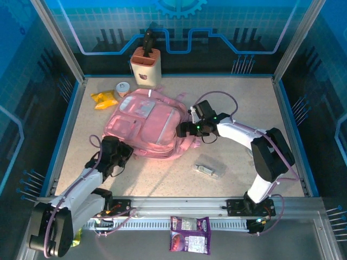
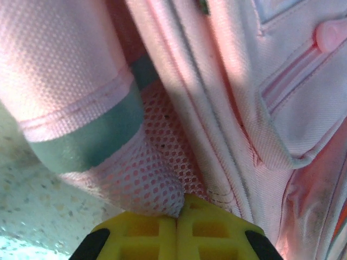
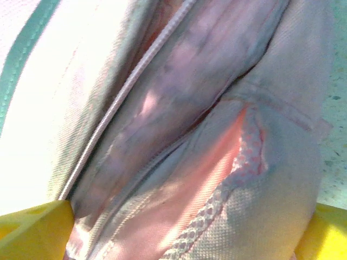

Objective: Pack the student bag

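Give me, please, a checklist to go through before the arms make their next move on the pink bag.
1. The left claw is shut on the mesh side pocket of the student bag: ok.
2. The right claw is open, with bag fabric between its fingers: ok.
3. The bag's zip is open enough for packing: cannot tell.
4. The clear case lies free on the table, apart from the bag: ok.
5. The purple packet is on the tabletop: not ok, it lies by the front rail.

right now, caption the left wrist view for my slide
Left fingers shut on the mesh of the student bag
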Controlling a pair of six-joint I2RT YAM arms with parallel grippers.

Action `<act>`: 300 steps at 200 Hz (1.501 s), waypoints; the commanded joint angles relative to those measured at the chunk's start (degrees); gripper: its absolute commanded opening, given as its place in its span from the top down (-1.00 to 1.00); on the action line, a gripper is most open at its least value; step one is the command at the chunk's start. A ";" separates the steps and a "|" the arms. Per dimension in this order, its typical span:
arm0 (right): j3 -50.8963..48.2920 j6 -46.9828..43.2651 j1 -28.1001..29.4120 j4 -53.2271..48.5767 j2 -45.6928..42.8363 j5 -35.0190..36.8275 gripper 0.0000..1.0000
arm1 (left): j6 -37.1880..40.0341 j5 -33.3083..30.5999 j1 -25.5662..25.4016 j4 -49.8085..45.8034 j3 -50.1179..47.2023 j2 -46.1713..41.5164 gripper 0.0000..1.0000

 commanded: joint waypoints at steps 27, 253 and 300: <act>-3.80 -1.13 1.94 -9.41 -13.89 5.18 -0.99 | -8.71 -4.12 -8.75 0.66 2.03 -0.73 1.00; -14.17 13.84 38.37 25.79 -0.45 33.50 0.04 | -21.60 -13.19 -30.47 11.03 10.10 13.10 1.00; -13.86 13.46 37.57 28.10 2.88 35.61 0.15 | -21.61 -13.77 -30.73 10.59 10.25 12.39 1.00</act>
